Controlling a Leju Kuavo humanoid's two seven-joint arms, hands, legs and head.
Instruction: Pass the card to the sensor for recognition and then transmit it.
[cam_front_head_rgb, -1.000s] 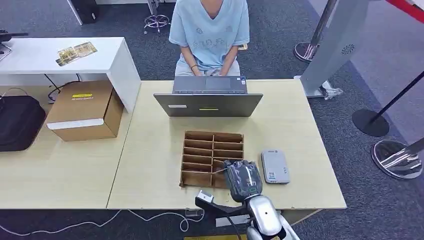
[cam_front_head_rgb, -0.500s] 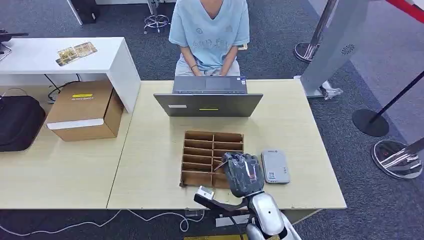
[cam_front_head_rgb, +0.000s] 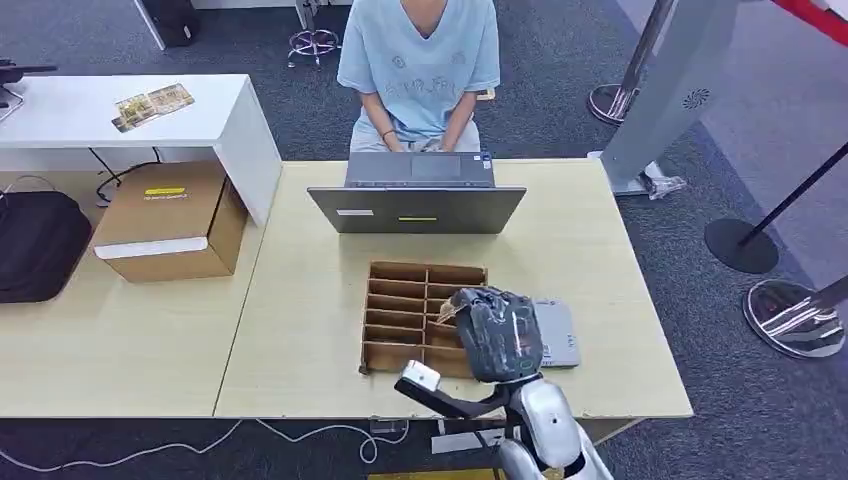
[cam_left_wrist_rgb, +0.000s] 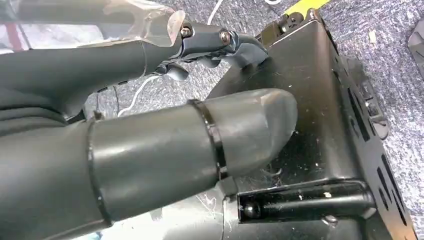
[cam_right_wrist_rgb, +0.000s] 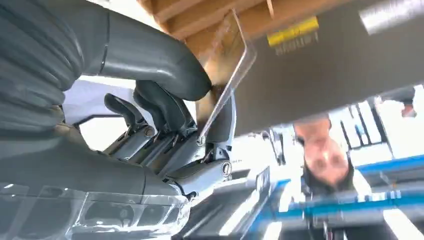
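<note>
Your right hand (cam_front_head_rgb: 500, 335) has the card (cam_right_wrist_rgb: 229, 75) pinched between the thumb and the fingers (cam_right_wrist_rgb: 165, 107); the right wrist view shows it as a thin clear plate held edge-on, with the cardboard slots behind it. From the head view the hand hangs above the right side of the divided cardboard tray (cam_front_head_rgb: 400, 300), overlapping the near edge of the grey sensor (cam_front_head_rgb: 556, 333) that lies flat on the table (cam_front_head_rgb: 300, 300) just beside the tray. So you are on the first step, carrying the card to the reader, and I judge the read itself not yet done (the card is tilted, not lying flat to the sensor's face).

The next move calls for a short shift towards the sensor, a turn of the wrist to bring the card's broad face parallel to the reader's top, and then a lowering until it is close over it. Hold the pinch firm, because a thin plate can slip or swivel between the pads. After that comes the handover, most likely across the laptop (cam_front_head_rgb: 417, 208) to the person (cam_front_head_rgb: 420, 60) seated behind it.

Your left hand (cam_left_wrist_rgb: 150, 150) hangs low over a dark casing, thumb apart from the fingers, with nothing visibly in it.
</note>
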